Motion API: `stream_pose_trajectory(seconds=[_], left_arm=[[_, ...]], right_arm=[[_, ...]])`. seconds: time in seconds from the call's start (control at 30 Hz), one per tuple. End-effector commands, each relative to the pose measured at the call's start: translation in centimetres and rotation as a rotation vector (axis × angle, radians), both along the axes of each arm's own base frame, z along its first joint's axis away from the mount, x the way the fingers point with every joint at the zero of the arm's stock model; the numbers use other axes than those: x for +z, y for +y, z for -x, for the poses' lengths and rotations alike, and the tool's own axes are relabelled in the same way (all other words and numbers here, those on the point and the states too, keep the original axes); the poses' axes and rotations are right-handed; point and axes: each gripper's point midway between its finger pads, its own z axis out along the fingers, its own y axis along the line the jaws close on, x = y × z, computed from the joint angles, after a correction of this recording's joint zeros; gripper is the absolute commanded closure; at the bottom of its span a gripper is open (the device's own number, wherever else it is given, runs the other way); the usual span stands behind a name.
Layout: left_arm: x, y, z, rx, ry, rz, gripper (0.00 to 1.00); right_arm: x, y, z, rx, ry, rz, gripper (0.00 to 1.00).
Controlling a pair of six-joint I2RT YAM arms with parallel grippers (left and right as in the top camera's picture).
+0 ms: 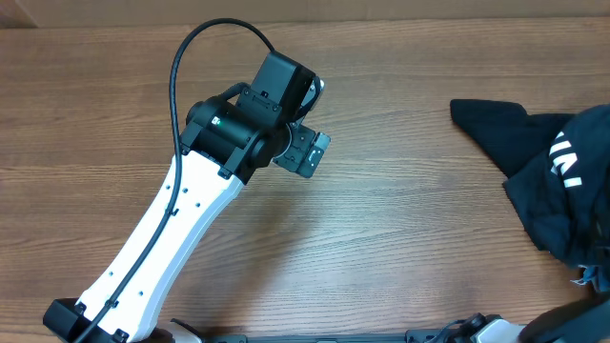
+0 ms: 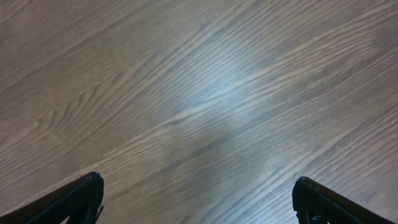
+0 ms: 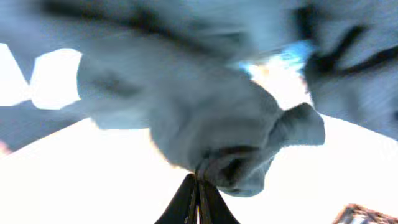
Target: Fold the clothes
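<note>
**Overhead view.** The T-shirt (image 1: 534, 157) is seen heaped at the right edge of the table (image 1: 400, 238), partly cut off by the frame. A blue garment (image 1: 596, 129) is bunched with it. The left gripper (image 1: 307, 152) is held over bare wood, well apart from the heap, which lies to its right. Open table is left between them.

**Left wrist view.** The fingertips (image 2: 81, 196) of the left gripper are spread wide and released, with only wood grain shown beneath.

**Right wrist view (blurred).** The right gripper (image 3: 199, 198) is clenched on a fold of fabric (image 3: 236, 155); which garment it belongs to cannot be told. The right arm is judged the nearer, so spreading is expected leftward into the free room.
</note>
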Motion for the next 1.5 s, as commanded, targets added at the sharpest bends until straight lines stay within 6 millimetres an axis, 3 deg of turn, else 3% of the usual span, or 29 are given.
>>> stream_pose_trajectory(seconds=[0.0,0.13,0.27,0.33,0.37,0.5,0.67,0.8,0.9,0.93,0.97,1.0,1.07,1.1,1.17,1.2,1.23,1.27,1.3,1.33,1.47], left_arm=[[1.1,0.1,0.2,-0.022,-0.019,0.006,0.0],[2.2,0.9,0.6,-0.002,-0.03,-0.004,0.0],[8.5,3.2,1.7,0.071,-0.155,0.018,0.0],[9.9,4.4,2.5,0.093,-0.181,0.006,0.0],[10.7,6.4,2.9,0.178,-0.214,-0.028,0.0],[13.1,10.9,4.9,0.339,-0.297,-0.045,0.0],[15.3,14.2,6.8,0.424,-0.368,-0.006,0.0],[15.5,14.7,7.2,0.435,-0.37,-0.008,0.0],[15.4,14.7,7.2,0.436,-0.37,-0.008,0.0],[15.5,14.7,7.2,0.436,-0.37,-0.008,0.0],[15.4,14.7,7.2,0.436,-0.37,-0.008,0.0],[15.4,14.7,7.2,0.435,-0.369,-0.009,0.0],[15.4,14.6,7.2,0.432,-0.367,-0.007,0.0],[15.3,14.5,7.2,0.424,-0.363,-0.003,0.0],[14.9,13.5,7.1,0.364,-0.334,0.007,0.0],[14.6,13.2,6.9,0.357,-0.323,0.006,0.0],[14.4,13.1,6.6,0.356,-0.315,0.001,0.0],[14.1,12.9,6.3,0.355,-0.306,-0.006,0.0],[13.8,12.7,5.9,0.354,-0.296,-0.012,0.0],[13.5,12.5,5.5,0.353,-0.286,-0.019,0.0],[12.6,12.1,4.6,0.351,-0.262,-0.037,0.0]], right_arm=[[5.1,3.6,-3.1,0.152,-0.191,0.051,0.96],[6.7,10.8,-6.4,0.377,-0.305,-0.058,0.96],[8.0,20.4,-9.6,0.692,-0.391,-0.154,0.96],[8.4,24.3,-10.4,0.789,-0.41,-0.171,0.96],[8.6,26.6,-10.8,0.836,-0.422,-0.177,0.96],[8.9,34.9,-11.4,0.999,-0.458,-0.236,0.96],[5.9,45.1,-11.1,1.167,-0.425,-0.341,0.96],[5.6,53.6,-10.6,1.31,-0.549,-0.408,0.96],[6.4,56.7,-10.4,1.354,-0.638,-0.437,0.96],[6.4,57.0,-10.5,1.36,-0.651,-0.436,0.96],[6.4,56.9,-10.6,1.37,-0.656,-0.425,0.76],[6.2,56.3,-11.0,1.374,-0.655,-0.401,0.66],[5.4,53.4,-12.3,1.315,-0.599,-0.328,0.51],[4.6,50.7,-13.0,1.275,-0.546,-0.272,0.48],[2.5,42.9,-13.6,1.154,-0.368,-0.124,0.43],[1.8,40.0,-13.5,1.107,-0.298,-0.081,0.44],[1.0,36.9,-13.1,1.063,-0.216,-0.043,0.51],[-0.2,33.1,-12.0,0.99,-0.096,-0.022,0.78],[-1.3,30.5,-11.0,0.951,-0.01,-0.014,0.96],[-2.5,28.8,-10.2,0.931,0.055,-0.021,0.96],[-7.4,25.6,-9.3,0.853,0.183,0.034,0.96]])
